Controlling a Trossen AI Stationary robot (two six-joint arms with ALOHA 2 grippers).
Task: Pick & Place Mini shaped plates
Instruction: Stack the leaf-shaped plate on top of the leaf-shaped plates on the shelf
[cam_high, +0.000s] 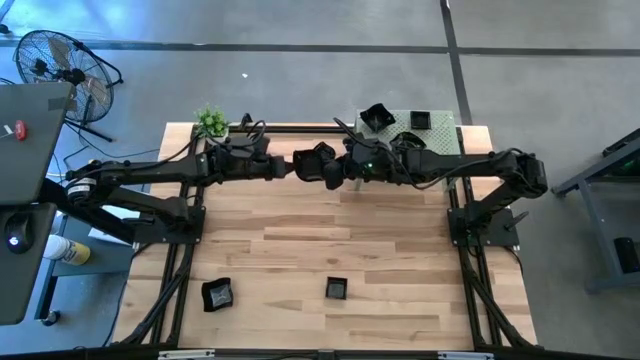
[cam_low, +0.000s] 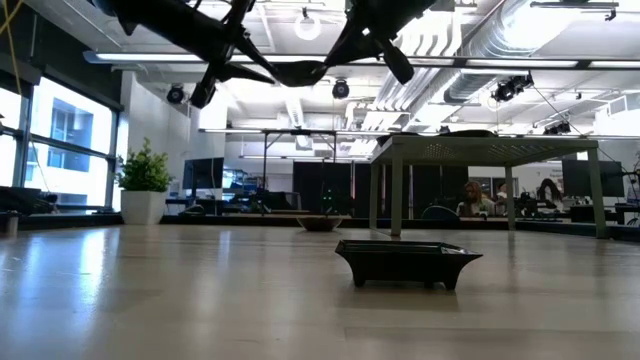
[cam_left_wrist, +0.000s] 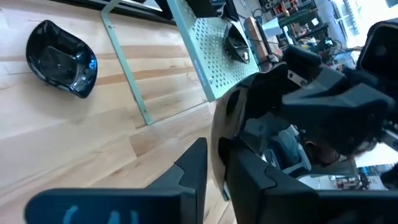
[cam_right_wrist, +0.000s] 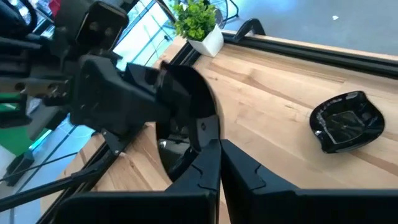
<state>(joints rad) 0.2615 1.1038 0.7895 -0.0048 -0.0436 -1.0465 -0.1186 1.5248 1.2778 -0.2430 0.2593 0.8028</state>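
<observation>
One glossy black mini plate (cam_high: 318, 163) is held in the air over the far middle of the table, standing on edge between both grippers. My left gripper (cam_high: 296, 163) meets it from the left and my right gripper (cam_high: 342, 166) from the right, the left opening and the right shut on its rim. A wavy plate (cam_high: 217, 293) and a square plate (cam_high: 336, 289) rest on their bases near the table's near edge. The square plate (cam_low: 405, 262) stands on small feet in the low view. Three more plates (cam_high: 377, 117) lie on the pale green perforated stand (cam_high: 440, 135). My left gripper opens with the plate's rim (cam_left_wrist: 215, 146) between its two fingers (cam_left_wrist: 194, 167), level from the table's left. The plate is lifted clear and stands on edge. My right gripper pinches the opposite rim (cam_right_wrist: 208, 127) between its fingers (cam_right_wrist: 242, 168), level from the table's right, with the hollow of the plate (cam_right_wrist: 180, 118) facing its camera.
A potted plant (cam_high: 211, 121) stands at the far left corner. The green stand (cam_left_wrist: 214, 53) fills the far right corner on thin legs. Dark frame rails run along the table's sides. Bare wood lies between the arms and the two near plates.
</observation>
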